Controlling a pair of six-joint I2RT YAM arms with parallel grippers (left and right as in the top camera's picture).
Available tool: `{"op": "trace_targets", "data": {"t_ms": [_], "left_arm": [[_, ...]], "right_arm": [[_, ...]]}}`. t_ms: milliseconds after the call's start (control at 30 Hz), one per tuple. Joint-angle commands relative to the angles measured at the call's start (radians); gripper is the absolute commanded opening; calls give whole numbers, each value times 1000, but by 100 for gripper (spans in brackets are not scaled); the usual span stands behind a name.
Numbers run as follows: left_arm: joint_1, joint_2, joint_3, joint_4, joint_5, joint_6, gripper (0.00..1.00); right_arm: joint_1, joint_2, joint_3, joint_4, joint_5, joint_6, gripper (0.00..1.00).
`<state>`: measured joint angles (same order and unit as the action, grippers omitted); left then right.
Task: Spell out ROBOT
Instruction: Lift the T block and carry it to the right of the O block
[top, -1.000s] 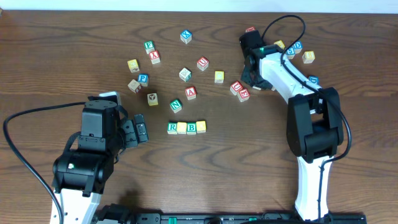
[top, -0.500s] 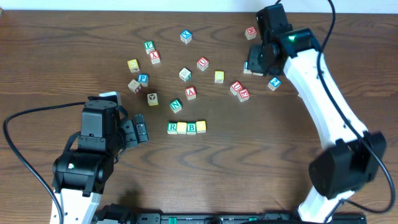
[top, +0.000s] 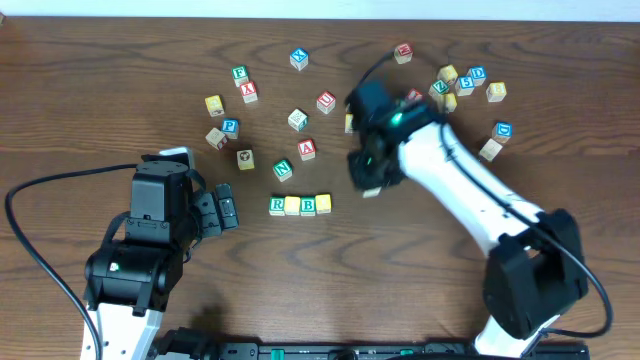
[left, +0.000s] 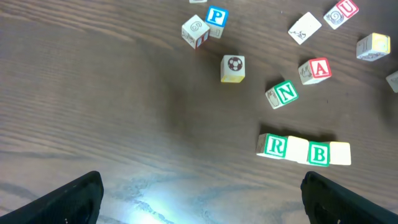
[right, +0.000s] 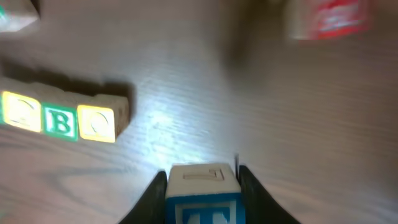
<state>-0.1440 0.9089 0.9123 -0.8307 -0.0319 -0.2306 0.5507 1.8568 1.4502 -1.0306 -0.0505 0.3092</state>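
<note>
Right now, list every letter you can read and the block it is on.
"R", green: R cube, left end of the row.
"B", green: B cube, third in that row.
"T", blue: T cube, in the right pincer.
"N", green: N cube.
"A", red: A cube.
"P", blue: P cube.
Yellow cubes in the row: too faint to read.

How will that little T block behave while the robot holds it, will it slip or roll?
Probably stiff and light: the T block looks like plain wood. Its flat sides sit squarely between the right fingers, so slipping seems unlikely. Set down, a cube should stay put rather than roll, like the lined-up row.
</note>
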Motion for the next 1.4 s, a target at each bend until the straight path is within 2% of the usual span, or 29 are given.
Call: {"op": "trace_targets", "data": {"t_ms": [0, 233, 600, 733, 967, 1367], "left_arm": [[5, 0, 22, -3, -5, 12, 100], [5, 0, 22, -3, -5, 12, 100], [5, 0, 22, -3, -5, 12, 100], [5, 0, 22, -3, -5, 12, 100], [5, 0, 22, -3, -5, 13, 100], [5, 0, 22, -3, -5, 12, 100]], "right_arm": [[15, 0, -116, 76, -73, 11, 1], [40, 0, -266, 260, -88, 121, 2], [146, 0, -276, 381, 131, 170, 11], [161, 0, -276, 429, 163, 170, 10], [166, 0, -276, 439, 221, 185, 12], [185, 2, -288, 441, 222, 245, 9]]}}
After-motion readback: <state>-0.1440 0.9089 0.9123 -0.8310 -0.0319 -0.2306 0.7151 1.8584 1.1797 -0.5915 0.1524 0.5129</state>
